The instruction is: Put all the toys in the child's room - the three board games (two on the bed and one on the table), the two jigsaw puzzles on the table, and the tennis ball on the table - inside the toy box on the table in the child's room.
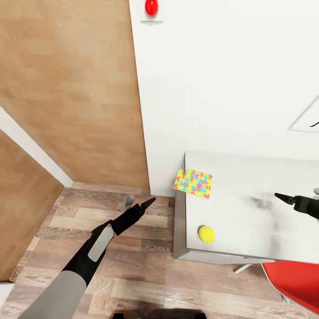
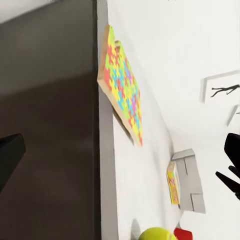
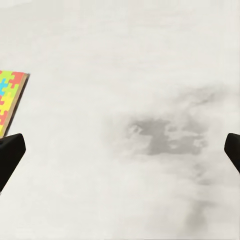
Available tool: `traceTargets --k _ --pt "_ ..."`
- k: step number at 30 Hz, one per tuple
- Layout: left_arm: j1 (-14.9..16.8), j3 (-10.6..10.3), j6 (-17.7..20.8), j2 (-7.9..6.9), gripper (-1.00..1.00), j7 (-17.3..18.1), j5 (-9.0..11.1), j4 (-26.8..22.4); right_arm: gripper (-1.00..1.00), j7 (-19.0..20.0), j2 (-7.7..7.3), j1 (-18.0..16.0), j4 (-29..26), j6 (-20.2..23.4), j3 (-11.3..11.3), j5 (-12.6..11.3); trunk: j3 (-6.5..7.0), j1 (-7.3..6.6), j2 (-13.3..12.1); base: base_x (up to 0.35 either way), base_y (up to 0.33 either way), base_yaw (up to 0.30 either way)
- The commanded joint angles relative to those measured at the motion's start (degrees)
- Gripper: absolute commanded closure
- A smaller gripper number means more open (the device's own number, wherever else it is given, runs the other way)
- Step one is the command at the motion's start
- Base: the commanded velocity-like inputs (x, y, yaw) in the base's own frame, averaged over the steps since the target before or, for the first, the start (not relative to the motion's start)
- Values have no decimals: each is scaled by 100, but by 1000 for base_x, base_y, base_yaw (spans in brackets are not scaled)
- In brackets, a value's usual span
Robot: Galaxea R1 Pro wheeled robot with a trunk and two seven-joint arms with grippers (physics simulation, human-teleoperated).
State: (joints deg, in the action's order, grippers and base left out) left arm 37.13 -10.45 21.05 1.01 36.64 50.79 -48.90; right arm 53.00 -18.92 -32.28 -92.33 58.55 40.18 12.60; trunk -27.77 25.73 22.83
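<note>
One jigsaw puzzle (image 1: 193,182) lies flat on the far left corner of the white table (image 1: 248,212), overhanging the edge a little. The tennis ball (image 1: 206,234) rests near the table's front left corner. My left gripper (image 1: 148,203) hangs open over the floor, left of the table and level with its edge. The left wrist view looks along the tabletop past the puzzle (image 2: 122,85) and ball (image 2: 157,234) to the grey toy box (image 2: 190,177), with a colourful flat panel (image 2: 172,182) at its side. My right gripper (image 1: 280,196) is open and empty over bare tabletop, and its wrist view catches a puzzle corner (image 3: 10,97).
A red chair (image 1: 294,283) stands at the table's front right. A wooden wall panel (image 1: 71,88) fills the left, with wood-plank floor (image 1: 133,274) below. A small grey piece is part of my left gripper. A framed print (image 1: 308,117) hangs on the white wall.
</note>
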Motion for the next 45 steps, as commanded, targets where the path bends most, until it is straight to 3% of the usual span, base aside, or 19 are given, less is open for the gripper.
traceTargets --k 1,16,45 --pt "4 -3 52 -1 -100 0 60 1 -100 60 0 -7 -5 24 6 58 -8 5 9 162 0 -13" --pt "2 -6 22 1 -100 -22 53 98 -100 54 46 -7 -5 18 7 59 -7 5 9 210 0 -4" --pt "74 4 -40 24 -100 -55 55 764 -100 61 98 -7 -5 22 15 59 -7 5 9 21 0 0"
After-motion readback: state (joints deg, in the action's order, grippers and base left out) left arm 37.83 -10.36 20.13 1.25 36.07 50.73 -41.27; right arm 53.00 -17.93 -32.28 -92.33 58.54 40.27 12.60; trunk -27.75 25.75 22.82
